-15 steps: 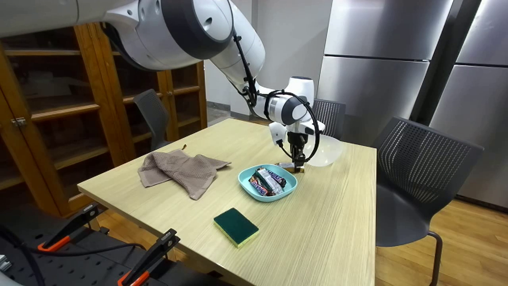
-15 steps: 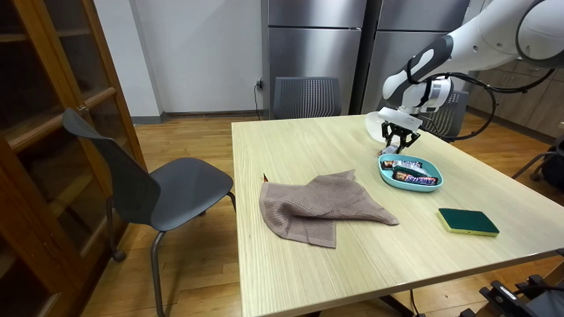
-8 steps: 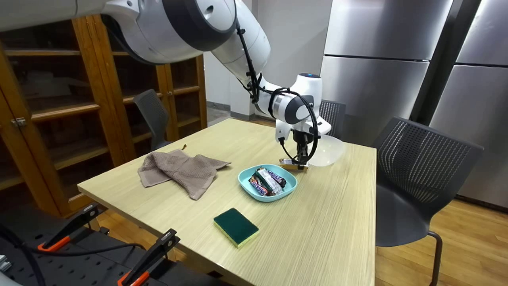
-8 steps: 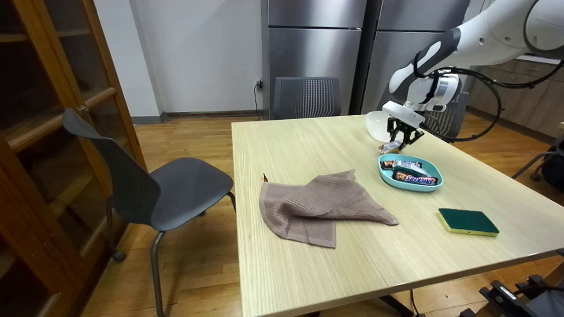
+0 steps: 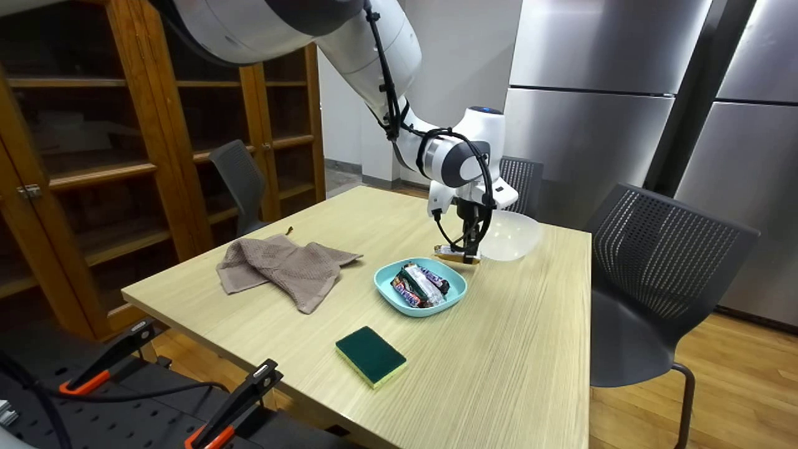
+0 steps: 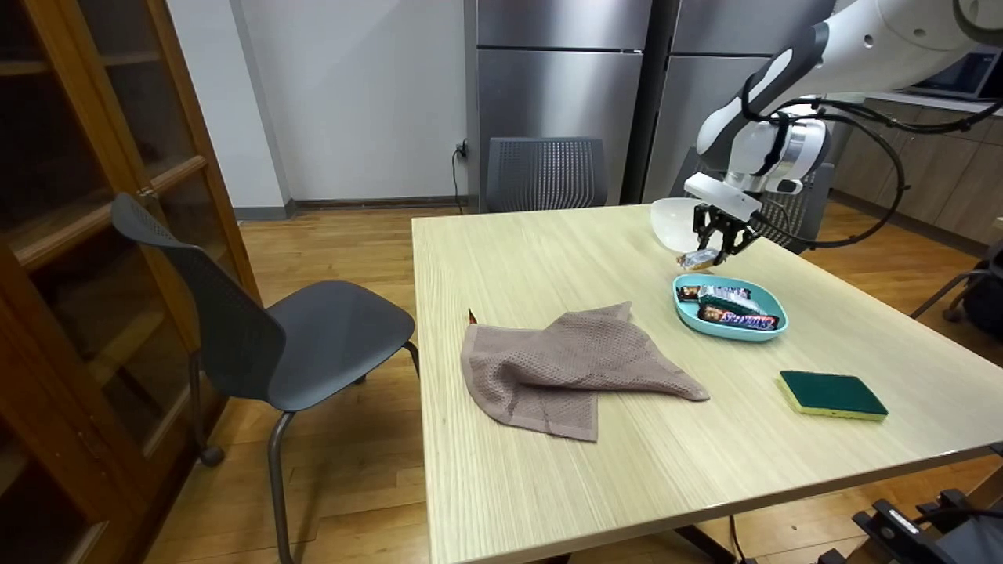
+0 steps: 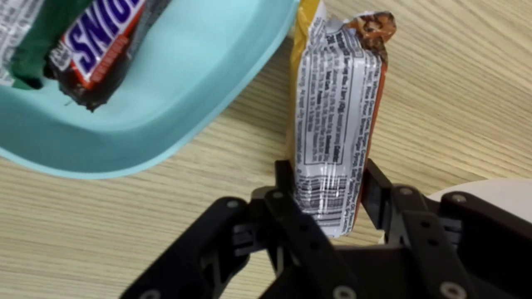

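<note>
Pale table (image 5: 499, 362): I've got the gripper (image 7: 330, 182) clamped on a snack bar (image 7: 332, 120) nxt to blue dish (image 7: 187, 58) w/ candy (image 7: 97, 50).

Four snack bars (image 7: 332, 120), one dish (image 7: 195, 58), one sponge (image 5: 371, 355), one cloth (image 6: 580, 356)

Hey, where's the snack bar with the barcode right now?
In the wrist view, the snack bar is right of the middle, held in the gripper, with the blue bowl to its left.
</note>
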Tool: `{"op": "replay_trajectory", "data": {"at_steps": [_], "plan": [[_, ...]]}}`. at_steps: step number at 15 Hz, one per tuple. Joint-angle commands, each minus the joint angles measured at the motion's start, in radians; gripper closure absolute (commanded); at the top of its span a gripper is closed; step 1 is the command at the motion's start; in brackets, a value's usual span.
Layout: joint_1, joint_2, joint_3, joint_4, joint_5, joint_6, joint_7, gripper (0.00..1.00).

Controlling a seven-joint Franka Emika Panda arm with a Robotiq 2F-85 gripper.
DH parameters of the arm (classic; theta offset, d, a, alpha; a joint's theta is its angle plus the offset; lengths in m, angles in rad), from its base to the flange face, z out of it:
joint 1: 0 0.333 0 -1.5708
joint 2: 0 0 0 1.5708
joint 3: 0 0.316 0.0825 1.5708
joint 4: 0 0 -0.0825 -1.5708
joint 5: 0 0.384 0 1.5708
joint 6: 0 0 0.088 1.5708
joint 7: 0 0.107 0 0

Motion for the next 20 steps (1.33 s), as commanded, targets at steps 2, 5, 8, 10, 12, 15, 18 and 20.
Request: {"op": "replay_trajectory", "data": {"at_steps": [2,5,8,10,12,15,18,20], "plan": [[0.045,-0.111,-0.009,-0.173,0.006,0.027,0.015,0.81],[0.044,-0.141,-0.001,-0.220,-0.019,0.018,0.066,0.81],[0.045,-0.171,-0.005,-0.271,-0.018,0.020,0.106,0.81],[0.043,-0.190,-0.005,-0.298,-0.018,0.006,0.132,0.81],[0.045,-0.210,-0.006,-0.334,-0.015,0.027,0.149,0.81],[0.050,-0.224,-0.010,-0.363,-0.018,0.021,0.188,0.81],[0.048,-0.236,-0.009,-0.383,-0.017,0.009,0.220,0.81],[0.041,-0.230,-0.003,-0.377,-0.015,0.000,0.241,0.81]]}}
